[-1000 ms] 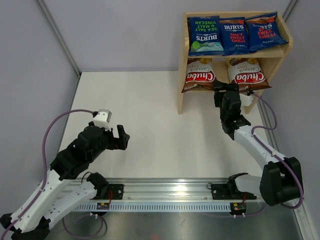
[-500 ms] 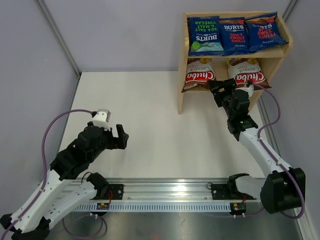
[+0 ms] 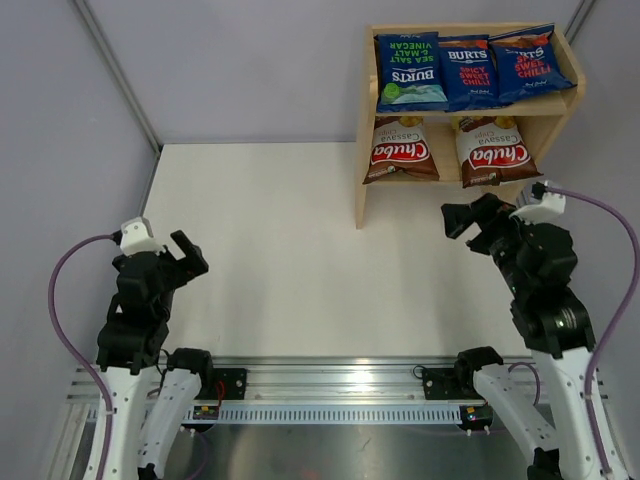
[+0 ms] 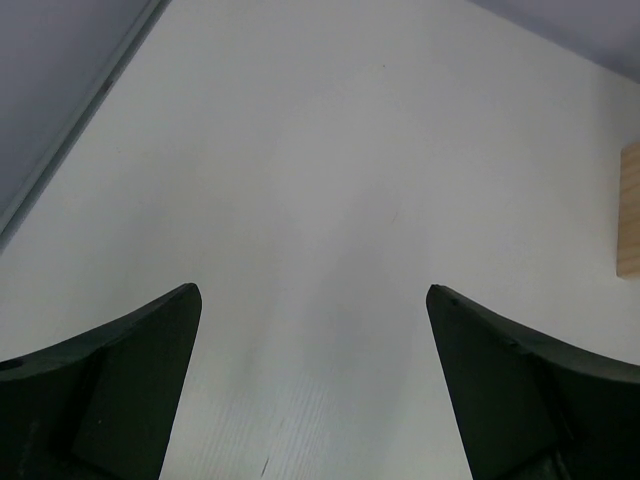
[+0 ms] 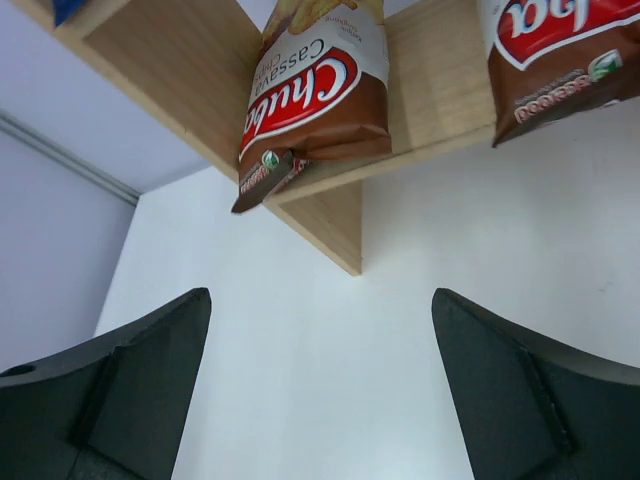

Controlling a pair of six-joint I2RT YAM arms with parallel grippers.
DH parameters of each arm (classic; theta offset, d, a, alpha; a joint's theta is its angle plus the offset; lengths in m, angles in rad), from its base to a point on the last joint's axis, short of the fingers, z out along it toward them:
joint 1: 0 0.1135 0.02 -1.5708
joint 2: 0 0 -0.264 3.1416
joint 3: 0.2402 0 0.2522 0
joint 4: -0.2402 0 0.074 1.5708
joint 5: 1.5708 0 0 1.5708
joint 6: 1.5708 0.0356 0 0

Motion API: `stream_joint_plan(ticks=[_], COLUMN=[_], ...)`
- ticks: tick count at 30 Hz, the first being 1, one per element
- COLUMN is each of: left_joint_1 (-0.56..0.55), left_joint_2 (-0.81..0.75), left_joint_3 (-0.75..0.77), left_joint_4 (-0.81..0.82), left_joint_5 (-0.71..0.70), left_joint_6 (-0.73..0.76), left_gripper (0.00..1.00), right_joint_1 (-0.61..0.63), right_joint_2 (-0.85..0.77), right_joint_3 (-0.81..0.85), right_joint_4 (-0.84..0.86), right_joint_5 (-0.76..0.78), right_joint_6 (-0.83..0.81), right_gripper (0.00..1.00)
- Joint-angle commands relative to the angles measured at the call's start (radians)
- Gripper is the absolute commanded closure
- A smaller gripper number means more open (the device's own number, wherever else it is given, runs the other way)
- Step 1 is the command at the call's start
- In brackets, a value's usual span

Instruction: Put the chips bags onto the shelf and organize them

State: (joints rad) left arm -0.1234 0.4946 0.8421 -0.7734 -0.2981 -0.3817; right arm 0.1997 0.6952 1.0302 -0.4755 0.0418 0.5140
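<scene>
In the lower left of the overhead view my left claw [image 3: 183, 262] hangs above the near-left part of the white surface [image 3: 280, 230], its jaws spread wide with nothing between them; the left wrist view shows only bare surface in the gap. The wooden shelf [image 3: 361, 190] stands in the upper right of the overhead view, at the far right of the surface, and all five bags sit on it. On the top tier, from left to right, are the green-lettered Burts bag [image 3: 410, 70], a red-lettered Burts bag [image 3: 468, 72] touching it, and a second red-lettered Burts bag [image 3: 530, 62], tilted a little. On the lower tier the left Chuba bag [image 3: 400, 150] and the right Chuba bag [image 3: 492, 150] lie side by side with a gap between them; in the right wrist view their bottom edges stick out past the front of the board. Below the shelf, at the right of the overhead view, my right claw [image 3: 468, 222] hovers just in front of the shelf, jaws wide apart and holding nothing.
</scene>
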Motion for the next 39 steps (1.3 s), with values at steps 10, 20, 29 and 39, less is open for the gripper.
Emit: stream_joint_plan(ticks=[10,20,29,39], left_joint_1=[0.031,-0.010,-0.035,-0.038], left_joint_2=[-0.099,-0.208,-0.212,-0.214], left_joint_3=[-0.103,-0.107,-0.107,-0.106], left_joint_4=[0.166,0.157,0.149,0.143], left_joint_5=[0.358,0.317,0.298,0.255], left_joint_6=[0.106,0.109,0.101,0.095], left_gripper=[0.01,0.01,0.01,0.01], right_joint_1=[-0.005,-0.005,-0.005,-0.005], right_joint_2=[-0.275,-0.344,-0.347,-0.342], right_joint_3=[0.249,0.192,0.194,0.189], right_joint_4=[-0.591,-0.600,-0.575,-0.558], right_joint_5=[0.023,0.058,0.029,0.024], right_joint_6=[-0.298,-0.336,-0.335,-0.333], right_gripper=[0.01,0.01,0.00,0.01])
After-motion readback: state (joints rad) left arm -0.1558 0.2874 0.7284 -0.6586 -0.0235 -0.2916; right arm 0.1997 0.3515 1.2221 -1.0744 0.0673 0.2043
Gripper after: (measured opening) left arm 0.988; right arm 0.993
